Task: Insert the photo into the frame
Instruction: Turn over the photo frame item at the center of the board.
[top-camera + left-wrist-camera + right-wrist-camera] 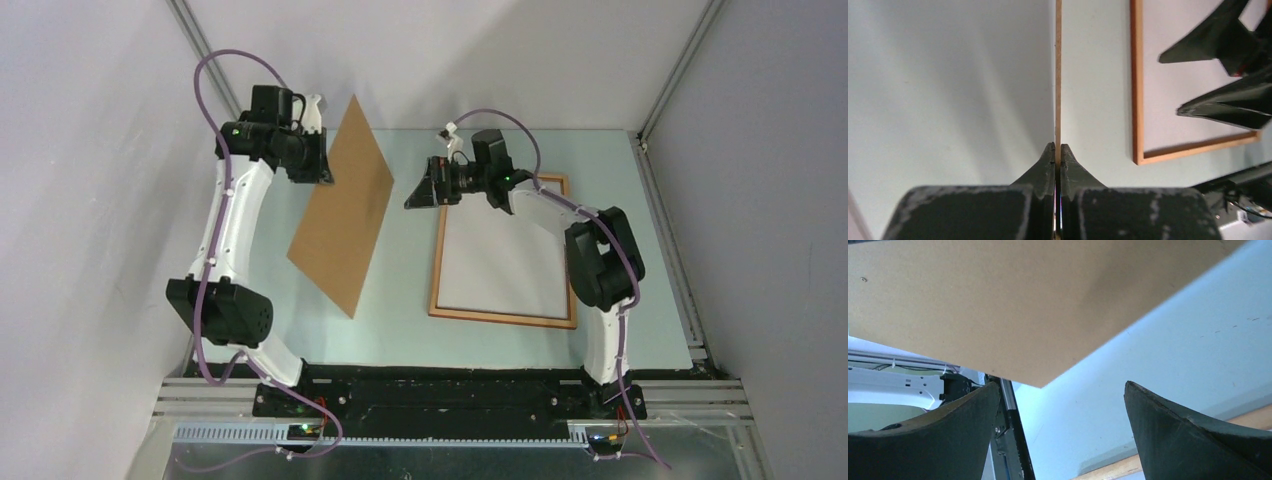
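My left gripper (325,160) is shut on the edge of a flat brown backing board (343,205) and holds it tilted in the air above the table's left half. In the left wrist view the board (1058,75) shows edge-on between the closed fingertips (1058,150). The orange-brown frame (500,318) lies flat on the table at centre right. A white sheet (500,255) fills it, matching the photo's plain back; no printed side shows. My right gripper (415,195) is open and empty, hovering by the frame's far left corner, pointing at the board (998,305).
The pale green table (400,320) is walled by white panels at the back and sides. The right arm's elbow (600,260) hangs over the frame's right edge. Metal rails run along the near edge (450,400).
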Available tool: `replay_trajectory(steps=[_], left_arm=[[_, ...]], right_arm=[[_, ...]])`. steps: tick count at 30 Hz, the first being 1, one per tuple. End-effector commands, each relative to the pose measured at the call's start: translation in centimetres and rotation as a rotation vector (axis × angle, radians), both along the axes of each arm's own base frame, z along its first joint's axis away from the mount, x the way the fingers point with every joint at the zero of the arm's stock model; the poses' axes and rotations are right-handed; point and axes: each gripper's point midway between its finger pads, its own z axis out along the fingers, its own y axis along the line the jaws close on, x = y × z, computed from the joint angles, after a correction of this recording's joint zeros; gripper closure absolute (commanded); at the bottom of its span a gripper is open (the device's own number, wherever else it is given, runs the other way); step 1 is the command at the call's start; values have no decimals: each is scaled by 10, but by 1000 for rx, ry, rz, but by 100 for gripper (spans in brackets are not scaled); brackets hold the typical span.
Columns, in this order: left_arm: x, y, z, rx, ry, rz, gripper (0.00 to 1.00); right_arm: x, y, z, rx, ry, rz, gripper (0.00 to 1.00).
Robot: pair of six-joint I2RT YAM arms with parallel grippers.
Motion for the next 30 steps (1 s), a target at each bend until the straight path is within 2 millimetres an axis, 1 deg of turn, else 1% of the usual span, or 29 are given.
replay_trajectory(steps=[1,2,5,6,7,8,9,10,11,12,13,14,15,16,18,21,30], left_arm=[[8,13,46,96,-157,5,100],[7,15,54,114,-175,11,100],[5,18,68,180,-220,5,100],[4,19,76,214,-244,6,100],[3,19,79,229,-255,4,100],[2,24,86,279,-278,20,100],[2,25,90,300,-291,23,100],[1,27,97,342,-316,30,100],[0,25,100,361,-326,23,100],[0,30,104,405,-340,39,100],[-1,26,106,424,-348,30,100],[0,30,106,465,-351,39,100],[1,26,106,484,-353,24,100],[1,28,105,510,-352,33,100],[2,24,101,549,-343,26,100],[7,17,93,611,-332,10,100],[19,-8,66,683,-289,-24,100]], right_arm=[[4,-15,47,38,-77,-60,1],[6,-18,49,41,-71,-75,1],[8,-26,68,62,-82,-115,1],[10,-30,69,64,-68,-132,1],[11,-33,76,71,-77,-149,1],[11,-35,78,73,-67,-161,0],[12,-39,84,79,-75,-179,1],[11,-40,85,81,-64,-190,1],[12,-43,91,86,-72,-205,1],[12,-45,91,86,-64,-215,1],[13,-48,96,89,-70,-229,1],[12,-49,96,91,-67,-234,1],[11,-51,98,93,-70,-241,1],[11,-53,100,95,-75,-245,1],[12,-57,99,94,-76,-260,1],[15,-62,95,91,-64,-283,0],[24,-75,86,108,-1,-352,1]])
